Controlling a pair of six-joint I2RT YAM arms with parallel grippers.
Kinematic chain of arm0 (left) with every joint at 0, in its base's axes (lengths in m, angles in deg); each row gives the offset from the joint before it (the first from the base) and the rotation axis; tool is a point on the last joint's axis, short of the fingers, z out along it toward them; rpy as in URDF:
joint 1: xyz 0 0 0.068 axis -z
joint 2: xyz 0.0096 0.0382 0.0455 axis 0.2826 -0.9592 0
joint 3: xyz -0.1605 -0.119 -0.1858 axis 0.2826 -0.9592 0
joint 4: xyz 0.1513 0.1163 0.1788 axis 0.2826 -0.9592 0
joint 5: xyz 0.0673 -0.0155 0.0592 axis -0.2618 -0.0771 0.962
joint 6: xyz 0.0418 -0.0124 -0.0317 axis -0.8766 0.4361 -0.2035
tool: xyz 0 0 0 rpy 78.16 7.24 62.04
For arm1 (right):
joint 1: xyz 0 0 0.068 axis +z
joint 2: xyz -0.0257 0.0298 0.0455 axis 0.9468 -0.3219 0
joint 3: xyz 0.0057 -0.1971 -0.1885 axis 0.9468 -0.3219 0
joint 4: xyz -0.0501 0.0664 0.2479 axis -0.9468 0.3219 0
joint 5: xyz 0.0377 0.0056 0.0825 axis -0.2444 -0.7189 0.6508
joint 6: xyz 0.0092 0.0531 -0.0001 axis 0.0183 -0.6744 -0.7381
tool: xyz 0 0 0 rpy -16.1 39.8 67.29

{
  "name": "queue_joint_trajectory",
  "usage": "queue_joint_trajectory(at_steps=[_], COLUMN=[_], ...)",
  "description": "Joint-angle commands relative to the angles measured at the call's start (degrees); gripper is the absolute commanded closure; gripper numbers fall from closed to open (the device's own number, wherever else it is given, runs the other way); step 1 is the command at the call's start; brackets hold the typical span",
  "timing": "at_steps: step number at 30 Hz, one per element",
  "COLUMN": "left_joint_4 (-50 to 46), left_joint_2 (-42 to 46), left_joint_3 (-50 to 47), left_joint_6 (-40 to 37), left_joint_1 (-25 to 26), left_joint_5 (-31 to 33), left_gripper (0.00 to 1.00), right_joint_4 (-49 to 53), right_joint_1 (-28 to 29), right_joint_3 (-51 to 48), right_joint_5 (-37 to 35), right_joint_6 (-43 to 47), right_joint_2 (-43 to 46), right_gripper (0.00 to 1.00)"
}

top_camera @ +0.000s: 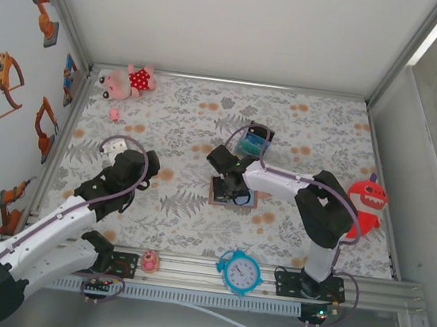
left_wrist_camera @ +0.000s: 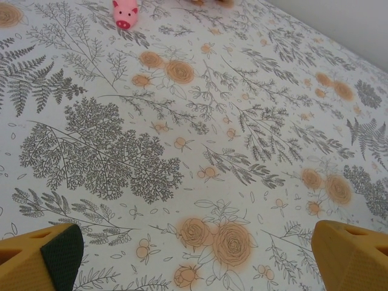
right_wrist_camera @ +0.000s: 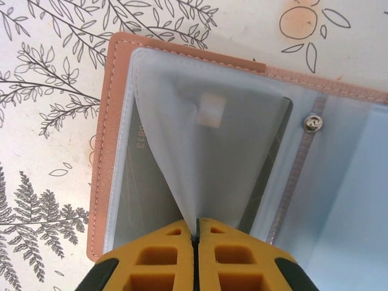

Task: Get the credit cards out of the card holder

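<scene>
We see the card holder [top_camera: 216,196] lying open on the floral worktop [top_camera: 325,137], at centre frame. Our right pincer [right_wrist_camera: 195,241] is clamped on a clear pocket [right_wrist_camera: 200,163] inside it, which is tented into a fold. Our left pincer [left_wrist_camera: 195,250], centre-left, is wide apart above the worktop.

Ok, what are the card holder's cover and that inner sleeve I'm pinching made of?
Cover of the card holder: matte tan leather or faux leather, stitched along the edge; which, I cannot tell. Its inner sleeve: thin, soft translucent plastic; card digits show through, and it peaks into a crease where the right gripper pinches it with shut jaws. The stud: shiny metal, apparently.
</scene>
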Motion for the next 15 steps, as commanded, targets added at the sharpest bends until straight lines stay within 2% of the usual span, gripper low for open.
queue_joint_trajectory(at_steps=[1, 9, 15], left_joint_4=[0.4, 2.5, 4.6], left_joint_2=[-1.2, -4.8, -8.5], left_joint_3=[2.1, 3.8, 5.1], left_joint_6=[-1.5, -3.1, -4.6], left_joint_1=[-0.2, -0.2, -0.1], left_joint_5=[-1.7, -5.0, -8.9], left_gripper=[0.03, 0.03, 0.03], right_joint_4=[1.5, 3.6, 3.9], right_joint_1=[-0.5, -2.6, -3.7], right_joint_3=[-1.1, -3.4, -5.8], right_joint_5=[-0.8, -4.4, -6.0], right_joint_6=[0.9, 0.9, 0.3], right_joint_2=[3.3, 7.0, 9.7], right_gripper=[0.94, 0.91, 0.83])
